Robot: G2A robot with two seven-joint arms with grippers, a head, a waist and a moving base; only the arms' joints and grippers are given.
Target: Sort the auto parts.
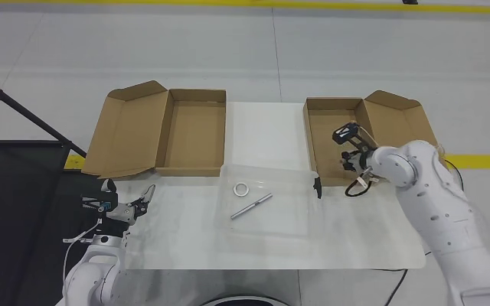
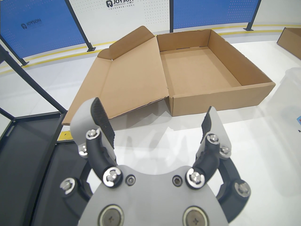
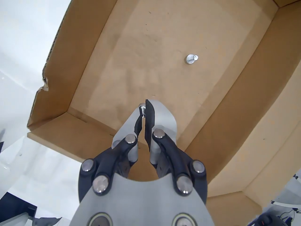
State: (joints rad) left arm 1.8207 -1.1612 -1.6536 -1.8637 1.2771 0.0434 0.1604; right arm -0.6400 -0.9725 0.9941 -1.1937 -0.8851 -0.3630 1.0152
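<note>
Top view, sorting station: a white table [image 1: 191, 237] carries two open cardboard boxes with their lids folded outward. The left box [image 1: 195, 134] sits at the far left and the right box [image 1: 331, 126] at the far right, well apart. Between them, nearer the robot, lies a clear plastic tray [image 1: 283, 222].

The right gripper [image 3: 144, 112] hangs over the floor of the right box, close to its near wall. Its fingers are pressed together on a small silver fastener [image 3: 141, 106], pinched at the very tips.

The left gripper [image 2: 152, 106] hovers high over the table's left edge, just in front of the left box. Its fingers are spread wide with nothing between them.

On the tray a slim metal rod [image 1: 252, 206] lies at a slant, and a pale ring [image 1: 242, 188] lies flat just beyond it, near but apart. A small black part [image 1: 317, 187] stands at the tray's right edge, just beside the near corner of the right box; whether it rests on the tray cannot be told.

One loose silver bolt [image 3: 191, 58] stands upright on its head on the right box's floor, apart from the gripper.
</note>
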